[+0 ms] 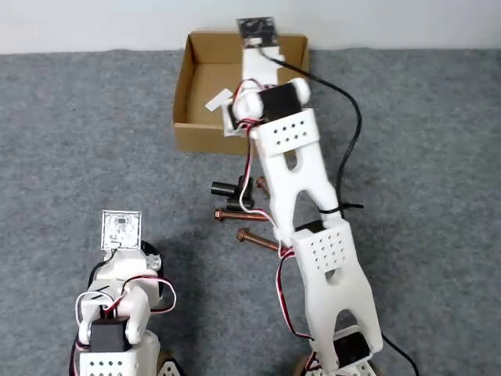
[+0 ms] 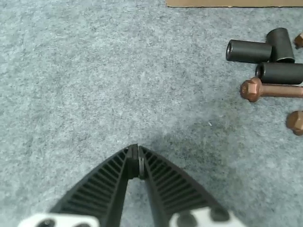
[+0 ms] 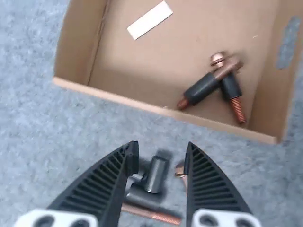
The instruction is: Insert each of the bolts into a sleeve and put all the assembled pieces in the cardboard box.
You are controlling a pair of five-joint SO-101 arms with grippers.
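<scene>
The cardboard box [image 3: 75, 52] holds two assembled bolt-and-sleeve pieces [image 3: 204, 89], crossed over each other near one wall. My right gripper [image 3: 161, 149] is open above the carpet just outside the box, and a black sleeve [image 3: 156, 174] lies between its fingers. Beside it lie another sleeve [image 3: 137, 194] and a copper bolt [image 3: 151, 215]. The left gripper [image 2: 137, 150] is shut on nothing, low over bare carpet. Off to its side are three black sleeves [image 2: 248, 51] and loose bolts [image 2: 270, 90]. In the high view the box [image 1: 182, 86] is at the back and the loose bolts [image 1: 254, 239] lie in front of it.
A white label [image 3: 150, 20] lies flat inside the box. Grey carpet [image 1: 94, 141] covers the table, with open room to the left of the parts. The right arm [image 1: 290, 164] stretches over the loose parts toward the box. A black cable [image 1: 352, 133] runs along its right side.
</scene>
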